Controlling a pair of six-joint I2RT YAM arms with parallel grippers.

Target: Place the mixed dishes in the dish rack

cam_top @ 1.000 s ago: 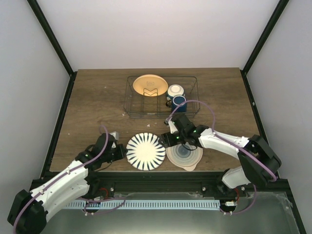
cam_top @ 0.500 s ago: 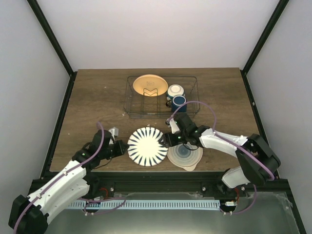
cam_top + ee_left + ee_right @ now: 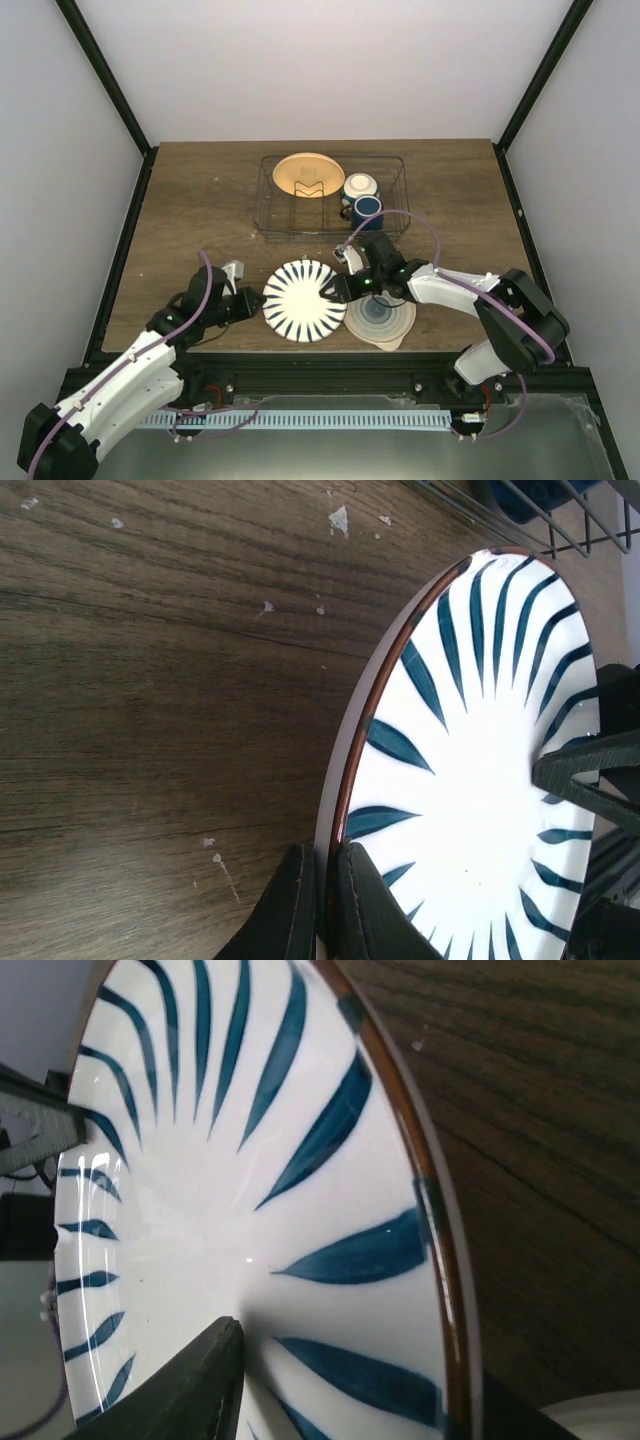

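The black-and-white striped plate (image 3: pixel 303 301) is tilted up off the table between my two grippers. My left gripper (image 3: pixel 256 304) is shut on its left rim; the left wrist view shows both fingers (image 3: pixel 300 912) pinching the brown rim of the plate (image 3: pixel 470 780). My right gripper (image 3: pixel 338 291) is open, its jaws on either side of the plate's right rim (image 3: pixel 300 1210). The pale blue-ringed plate (image 3: pixel 381 319) lies flat under the right arm. The dish rack (image 3: pixel 262 205) holds the orange plate (image 3: pixel 308 174), the white bowl (image 3: pixel 360 185) and the dark blue mug (image 3: pixel 366 210).
The rack stands at the back middle of the wooden table. Its wire corner (image 3: pixel 545 525) shows at the top right of the left wrist view. A black frame rail (image 3: pixel 300 368) runs along the near table edge.
The left gripper has lifted the striped plate by its left rim and tipped it up. The right gripper has come left so its jaws sit over the plate's right rim.
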